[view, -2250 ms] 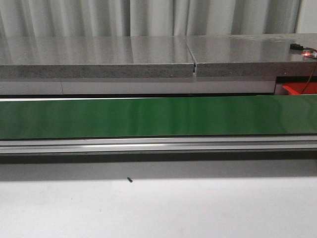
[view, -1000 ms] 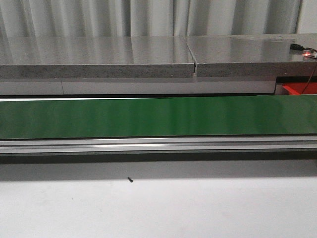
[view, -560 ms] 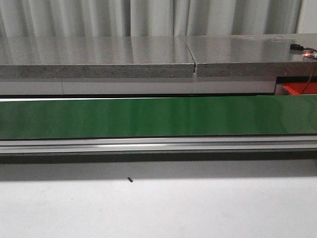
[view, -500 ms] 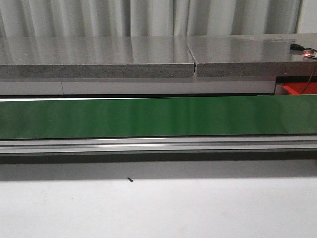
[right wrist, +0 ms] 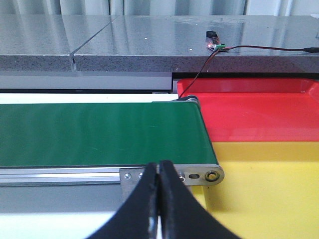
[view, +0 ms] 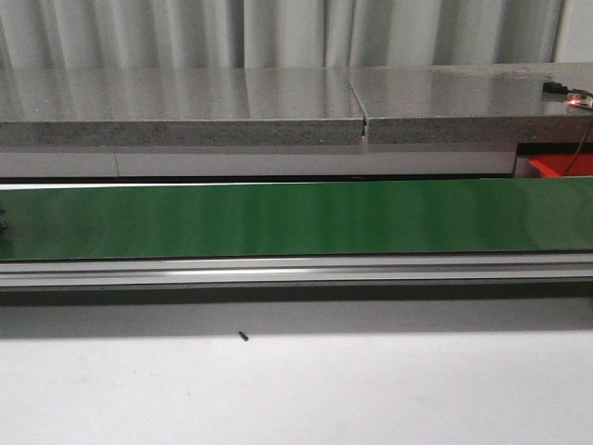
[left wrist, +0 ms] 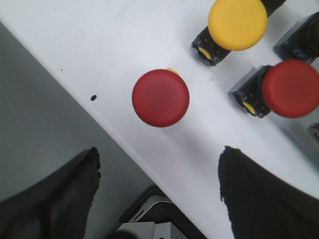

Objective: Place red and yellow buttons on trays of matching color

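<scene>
Here red tray (right wrist: 259, 109) and yellow tray (right wrist: 269, 189) lie bare; left claw (left wrist: 159, 199) spread, right claw (right wrist: 159, 199) closed, empty.

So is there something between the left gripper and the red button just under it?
Nothing visible. The left gripper is open above the nearest red button, with only bare white table between them. The yellow button and second red button sit off to the side.

glossy green belt (view: 296, 218), speckled stone counter (view: 185, 107)
</scene>
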Available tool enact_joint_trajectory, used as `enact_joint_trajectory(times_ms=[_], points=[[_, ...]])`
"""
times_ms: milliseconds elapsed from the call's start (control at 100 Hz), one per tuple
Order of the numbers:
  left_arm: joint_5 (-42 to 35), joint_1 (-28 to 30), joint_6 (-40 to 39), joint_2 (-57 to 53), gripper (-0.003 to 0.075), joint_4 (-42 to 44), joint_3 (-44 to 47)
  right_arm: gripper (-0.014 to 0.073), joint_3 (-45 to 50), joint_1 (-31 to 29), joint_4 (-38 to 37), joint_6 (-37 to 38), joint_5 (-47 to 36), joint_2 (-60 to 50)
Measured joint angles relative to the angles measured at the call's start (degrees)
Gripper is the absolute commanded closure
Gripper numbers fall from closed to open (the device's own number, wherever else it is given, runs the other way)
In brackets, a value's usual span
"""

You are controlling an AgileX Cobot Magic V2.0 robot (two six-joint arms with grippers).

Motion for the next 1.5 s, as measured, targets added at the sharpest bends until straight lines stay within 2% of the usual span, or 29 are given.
enact_joint_trajectory(times_ms=[560, 630, 820, 890, 1100, 1340, 1500], points=[[-9.12, 0.00, 0.33, 10.59, 0.0234, -0.45, 0.00, 0.0684, 0.00, 0.00, 0.00, 0.00, 0.00, 0.00], [-10.38, 0.00, 0.33, 11.02, 0.0281, -0.45, 0.00, 0.0684, 0.00, 0.00, 0.00, 0.00, 0.00, 0.00], [-12.04, 0.00, 0.33, 11.37, 0.0512, -0.49, 0.00, 0.0684, 0.00, 0.00, 0.00, 0.00, 0.00, 0.00], [-12.15, 0.00, 0.33, 11.37, 0.0550, -0.58, 0.00, 0.0684, 0.00, 0.00, 0.00, 0.00, 0.00, 0.00], [-11.68, 0.00, 0.51, 10.45, 0.0552, -0.58, 0.00, 0.0684, 0.00, 0.00, 0.00, 0.00, 0.00, 0.00], [-8.69, -0.13, 1.91, -0.37, 0.0552, -0.58, 0.00, 0.0684, 0.00, 0.00, 0.00, 0.00, 0.00, 0.00], [-4.68, -2.91, 2.65, -4.12, 0.0552, -0.58, -3.66, 0.0684, 0.00, 0.00, 0.00, 0.00, 0.00, 0.00]])
